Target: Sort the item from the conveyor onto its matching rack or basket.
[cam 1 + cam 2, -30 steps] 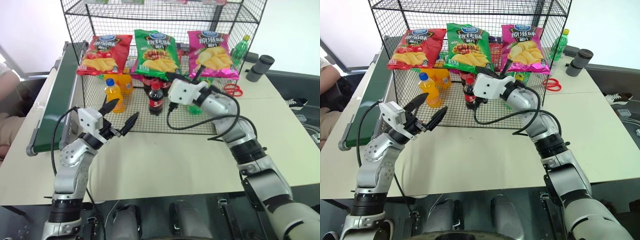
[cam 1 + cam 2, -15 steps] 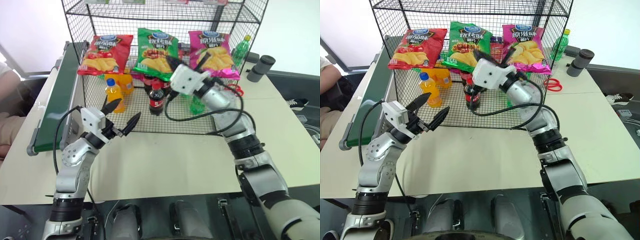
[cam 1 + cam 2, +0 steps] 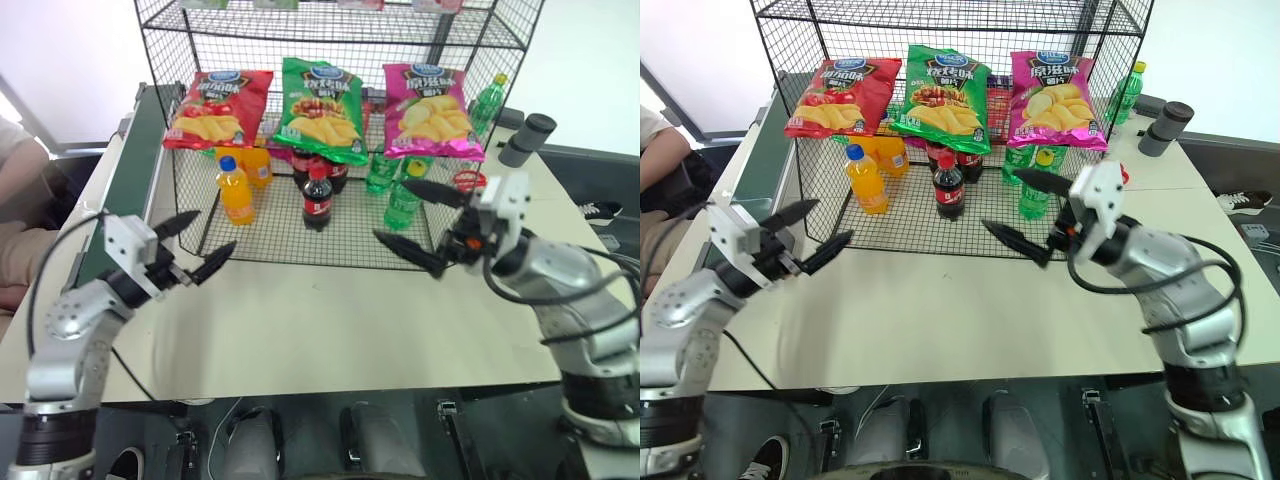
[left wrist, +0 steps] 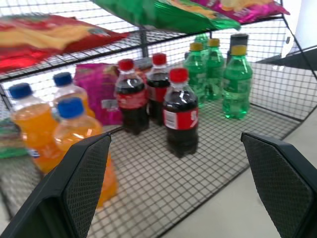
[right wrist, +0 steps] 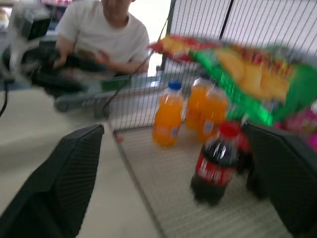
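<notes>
The right gripper (image 3: 418,220) is wide open, with nothing between its two black fingers. It hangs over the table (image 3: 330,310), just in front of the rack (image 3: 300,240). Both fingers point at the rack, so I think it is done with the bag and is free for the next job.

The left gripper (image 3: 190,245) is wide open too and holds nothing. It sits near the front corner of the rack, beside the conveyor (image 3: 120,170). That looks like a good waiting spot, close to where new things come along the belt.

The green crisp bag (image 3: 320,97) lies on a wire shelf of the rack. It is in the middle, between the red crisp bag (image 3: 218,107) and the pink crisp bag (image 3: 430,97). The three bags sit in a row because crisps go with crisps. No gripper touches the green bag, so this sorting job looks finished.

Under the bags stand drinks in groups: orange bottles (image 3: 235,188), dark cola bottles (image 3: 316,197) and green bottles (image 3: 402,200). Like things stay together there as well.

The belt looks bare from here, but the far end is hard to see. A person sits beside the conveyor.
</notes>
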Controlling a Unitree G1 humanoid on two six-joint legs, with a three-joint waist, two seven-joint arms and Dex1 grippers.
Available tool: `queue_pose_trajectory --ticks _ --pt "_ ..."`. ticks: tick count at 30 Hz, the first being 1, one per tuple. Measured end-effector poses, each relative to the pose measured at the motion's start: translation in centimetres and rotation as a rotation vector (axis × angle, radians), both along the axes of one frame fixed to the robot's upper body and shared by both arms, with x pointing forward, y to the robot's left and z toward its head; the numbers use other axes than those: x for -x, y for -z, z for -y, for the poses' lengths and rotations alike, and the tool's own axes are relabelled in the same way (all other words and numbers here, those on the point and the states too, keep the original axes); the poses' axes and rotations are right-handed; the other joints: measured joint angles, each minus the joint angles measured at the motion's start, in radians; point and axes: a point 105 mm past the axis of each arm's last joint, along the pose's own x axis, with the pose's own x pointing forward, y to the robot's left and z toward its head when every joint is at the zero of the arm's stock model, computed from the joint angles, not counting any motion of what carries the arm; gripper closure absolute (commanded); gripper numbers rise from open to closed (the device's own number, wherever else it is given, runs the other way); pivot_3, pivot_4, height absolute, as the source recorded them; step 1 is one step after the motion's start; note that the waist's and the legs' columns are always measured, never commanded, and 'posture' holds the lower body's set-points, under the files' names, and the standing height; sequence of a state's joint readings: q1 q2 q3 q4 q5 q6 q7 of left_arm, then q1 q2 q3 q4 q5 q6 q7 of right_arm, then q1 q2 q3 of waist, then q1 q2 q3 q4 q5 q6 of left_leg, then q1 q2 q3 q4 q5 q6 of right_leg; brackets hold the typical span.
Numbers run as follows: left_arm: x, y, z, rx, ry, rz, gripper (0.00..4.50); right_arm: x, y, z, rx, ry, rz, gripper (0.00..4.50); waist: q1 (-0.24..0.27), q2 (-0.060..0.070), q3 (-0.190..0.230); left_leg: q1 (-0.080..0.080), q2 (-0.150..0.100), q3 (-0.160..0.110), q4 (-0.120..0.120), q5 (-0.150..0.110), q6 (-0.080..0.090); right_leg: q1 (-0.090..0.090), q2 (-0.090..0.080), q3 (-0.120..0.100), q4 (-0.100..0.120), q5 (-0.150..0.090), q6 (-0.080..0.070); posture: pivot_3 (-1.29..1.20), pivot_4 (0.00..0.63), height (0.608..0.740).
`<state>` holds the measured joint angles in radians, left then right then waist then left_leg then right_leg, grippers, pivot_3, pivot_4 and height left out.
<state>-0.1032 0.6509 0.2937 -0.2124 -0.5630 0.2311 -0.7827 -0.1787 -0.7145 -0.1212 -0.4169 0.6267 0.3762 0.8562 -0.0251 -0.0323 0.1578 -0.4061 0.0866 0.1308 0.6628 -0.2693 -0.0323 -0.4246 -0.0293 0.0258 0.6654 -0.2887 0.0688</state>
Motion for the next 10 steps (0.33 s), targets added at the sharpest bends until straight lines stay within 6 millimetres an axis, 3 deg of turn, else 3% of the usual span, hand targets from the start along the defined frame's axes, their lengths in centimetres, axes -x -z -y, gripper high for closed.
queue_pose_trajectory --ticks 5,10 --pt "0.7 1.2 -1.0 -0.059 0.016 -0.077 0.0 1.4 2.1 1.4 0.051 0.003 -0.089 0.05 0.003 0.0 0.0 0.0 0.0 0.0 0.0 0.0 0.0 -0.001 0.001 0.0 0.0 0.001 0.003 0.0 0.15 0.74" --pt "0.4 3.4 -2.7 -0.081 -0.032 -0.152 0.0 0.9 2.8 2.1 0.08 0.069 -0.051 0.05 0.011 -0.001 0.0 -0.001 0.0 0.0 0.001 0.0 0.0 -0.001 0.001 0.0 0.0 0.0 0.0 0.0 0.15 0.74"
